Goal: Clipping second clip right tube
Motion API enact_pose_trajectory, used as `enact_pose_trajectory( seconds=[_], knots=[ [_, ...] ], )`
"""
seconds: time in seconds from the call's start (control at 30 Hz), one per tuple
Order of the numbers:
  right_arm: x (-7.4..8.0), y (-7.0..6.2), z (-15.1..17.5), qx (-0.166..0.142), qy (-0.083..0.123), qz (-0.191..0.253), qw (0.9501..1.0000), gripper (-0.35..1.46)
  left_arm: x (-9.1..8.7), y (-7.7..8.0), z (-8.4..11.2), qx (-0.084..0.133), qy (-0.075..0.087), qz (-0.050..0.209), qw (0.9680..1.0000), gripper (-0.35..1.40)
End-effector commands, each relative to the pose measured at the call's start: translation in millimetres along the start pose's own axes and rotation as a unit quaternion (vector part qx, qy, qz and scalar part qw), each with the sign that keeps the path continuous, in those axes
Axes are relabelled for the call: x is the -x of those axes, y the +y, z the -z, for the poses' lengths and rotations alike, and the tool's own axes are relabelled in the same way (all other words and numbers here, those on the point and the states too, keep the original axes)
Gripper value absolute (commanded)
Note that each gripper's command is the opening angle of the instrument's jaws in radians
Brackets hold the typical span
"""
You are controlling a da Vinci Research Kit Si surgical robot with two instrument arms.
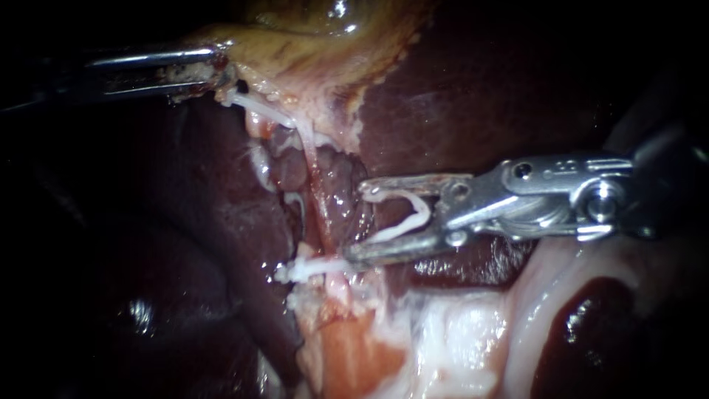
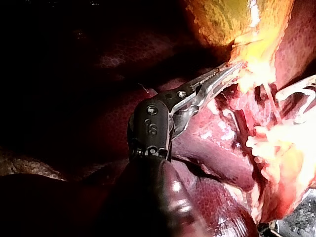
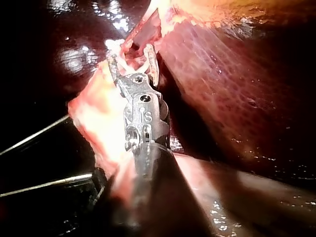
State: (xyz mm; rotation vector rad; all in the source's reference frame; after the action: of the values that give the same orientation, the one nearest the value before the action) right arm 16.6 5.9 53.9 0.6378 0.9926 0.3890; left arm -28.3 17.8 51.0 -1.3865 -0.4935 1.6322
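- Nearest the endoscope, a closed clip (image 1: 314, 269) sits across the tube (image 1: 317, 203), over the liver (image 1: 207, 222).
- Just beyond, the right instrument (image 1: 355, 221) has its hand clamped on an open clip (image 1: 408, 214), tips just beside the tube, not around it.
- Farthest, the left instrument (image 1: 221, 72) has its hand clamped on the gallbladder (image 1: 295, 52) edge.

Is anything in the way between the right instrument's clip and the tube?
Nothing visible. The right instrument holds its open clip just beside the tube, tips facing it across a bare gap; the fitted clip sits farther along it.
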Motion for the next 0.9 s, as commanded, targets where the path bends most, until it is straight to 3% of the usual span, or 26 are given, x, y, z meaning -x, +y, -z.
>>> enact_pose_trajectory(
  seconds=[0.03,0.3,0.53,0.7,0.9],
  knots=[
    [-0.2,0.1,-0.5,-0.003,0.001,-0.005,1.0,0.49,0.0,0.0,0.0,0.0,0.0,0.0,1.0,-0.35],
    [-0.2,0.2,-3.6,-0.022,0.004,-0.03,0.9993,0.49,0.0,0.0,0.1,0.0,0.0,0.0,1.0,-0.35],
    [-0.2,0.2,-4.8,-0.054,0.027,-0.054,0.9967,0.49,0.0,0.0,0.1,0.001,0.0,0.0,1.0,-0.35],
    [-0.6,-0.2,-5.1,-0.088,0.057,-0.071,0.9919,0.49,0.0,0.0,0.1,0.001,0.0,0.0,1.0,-0.35],
    [-1.5,-2.0,-4.9,-0.14,0.09,-0.092,0.9818,0.49,0.0,0.0,0.1,0.001,0.0,0.0,1.0,-0.35]
  ],
)
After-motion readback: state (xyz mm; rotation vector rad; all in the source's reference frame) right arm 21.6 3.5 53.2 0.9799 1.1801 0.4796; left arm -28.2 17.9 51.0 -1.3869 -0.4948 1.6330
